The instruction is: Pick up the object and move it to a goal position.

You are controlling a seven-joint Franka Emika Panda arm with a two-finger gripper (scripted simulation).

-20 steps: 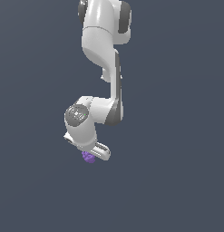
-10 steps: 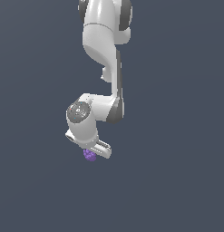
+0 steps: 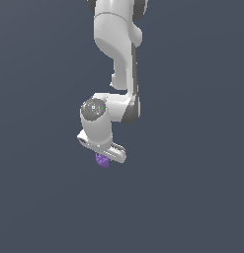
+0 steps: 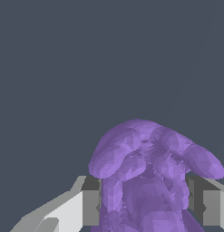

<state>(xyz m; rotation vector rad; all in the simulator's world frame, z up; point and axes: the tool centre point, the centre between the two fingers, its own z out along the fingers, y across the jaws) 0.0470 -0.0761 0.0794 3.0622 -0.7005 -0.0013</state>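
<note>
Between the earlier exterior frames and this one, a little is being changed: the white arm (image 3: 118,59) is being shifted, and the gripper (image 3: 104,157) is being moved slightly up and to the right against the plain grey background, with the purple clump (image 3: 102,160) still tucked under its lower edge. Since the clump is staying with the gripper rather than being left behind, the grasp is judged to be holding. No goal marker is being shown in either view, so how much of the carry remains cannot be told.

In the exterior view the clump is being seen only as a tiny purple spot directly beneath the gripper body, and the fingers themselves are being hidden by the hand, so their state cannot be read there.

The wrist view is supplying what is missing. The purple clump (image 4: 149,176) is being shown large and lumpy, filling the space between the two fingers (image 4: 88,204), with a grey pad being pressed close on each side. The fingers are therefore being taken as clamped on the clump. Nothing else is being shown beyond it, only flat grey; whether a table lies close beneath cannot be told from either picture.
</note>
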